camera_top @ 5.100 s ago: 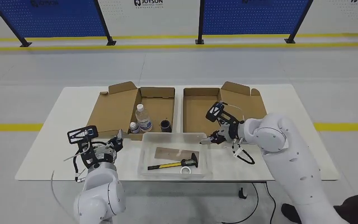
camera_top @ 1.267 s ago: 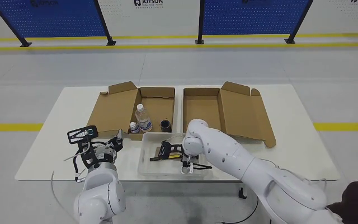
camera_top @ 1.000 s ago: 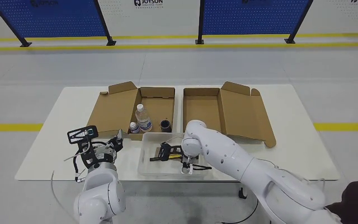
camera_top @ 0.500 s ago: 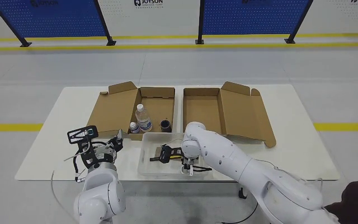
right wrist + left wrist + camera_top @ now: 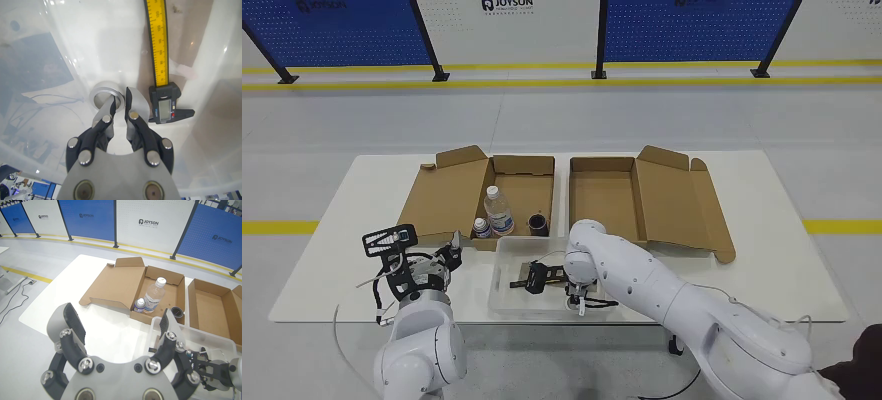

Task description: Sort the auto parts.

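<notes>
The ring is found inside the bin, just beside the caliper, its wall between the right tool's part-open fingers. The left tool is held released over the bench beside the bin.

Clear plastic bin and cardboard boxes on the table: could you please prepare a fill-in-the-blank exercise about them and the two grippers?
1. The yellow-and-black digital caliper lies in the clear plastic bin beside a silver metal ____.
2. The clear plastic water bottle stands ____ in the brown cardboard box, next to a small white-capped spray can.
3. The left gripper, above the white table, has its jaws wide ____.
4. The right gripper sits inside the clear plastic ____.
Missing words: ring; upright; open; bin.
</notes>
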